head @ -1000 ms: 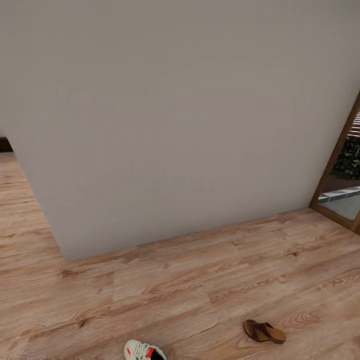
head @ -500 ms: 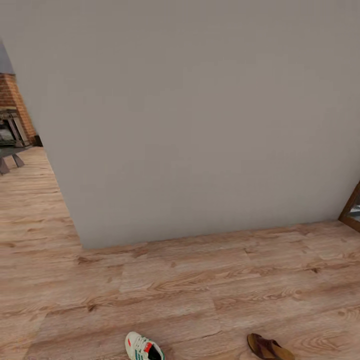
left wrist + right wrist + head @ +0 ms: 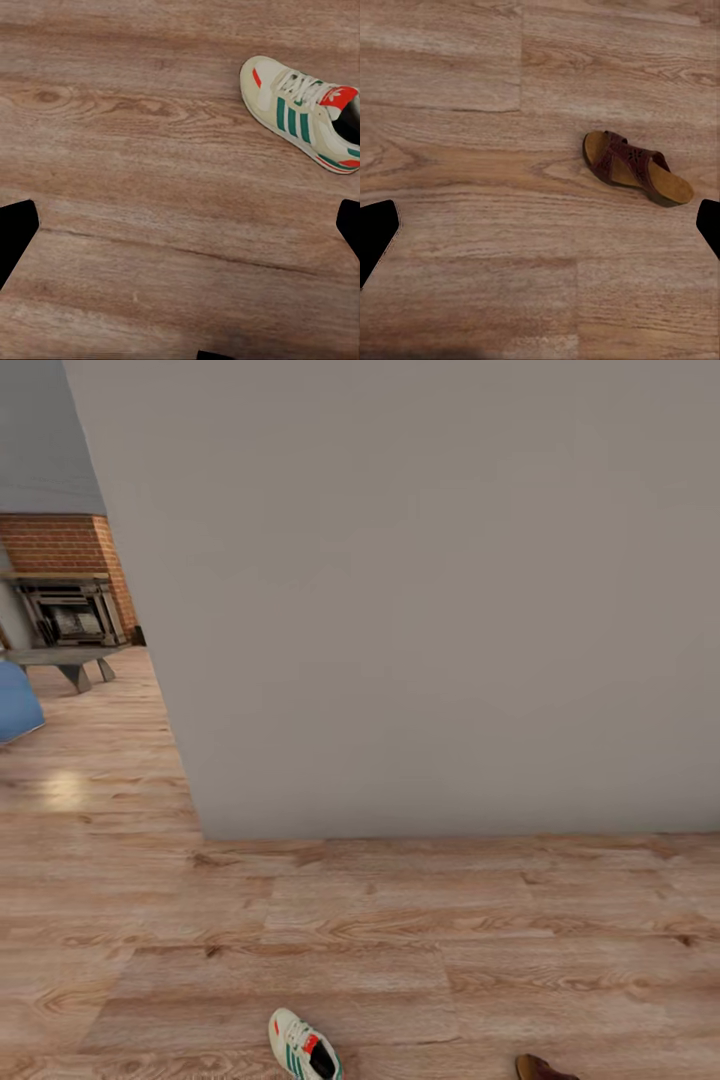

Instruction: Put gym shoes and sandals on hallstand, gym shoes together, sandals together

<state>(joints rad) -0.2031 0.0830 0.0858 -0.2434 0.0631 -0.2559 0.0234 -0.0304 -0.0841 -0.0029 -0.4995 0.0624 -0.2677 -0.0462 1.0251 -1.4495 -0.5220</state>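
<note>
Shoes first: one gym shoe (image 3: pixel 305 1048) lies on the corridor floor (image 3: pixel 400 950) at the bottom of the head view, and just the toe of one sandal (image 3: pixel 540 1068) pokes in beside it, well apart. The left wrist view looks down on that same sneaker (image 3: pixel 306 112), white with green stripes and a red tongue label, resting upright on its sole. The right wrist view has the sandal (image 3: pixel 637 166), brown straps over a tan footbed, flat on the planks. Both grippers hang above the floor with fingers spread wide at the frame edges, nothing between them. A plain grey wall (image 3: pixel 420 610) fills most of the head view, with a brick fireplace (image 3: pixel 65 575) off in the room beyond. Count so far: one sneaker, one sandal, with the mates and the shoe rack yet to turn up. The sensible play looks like a double pick: bring each arm over its own shoe, turn the wrist so the fingers span the width, not the length, then come straight down and grip mid-body so neither tips on the lift.
</note>
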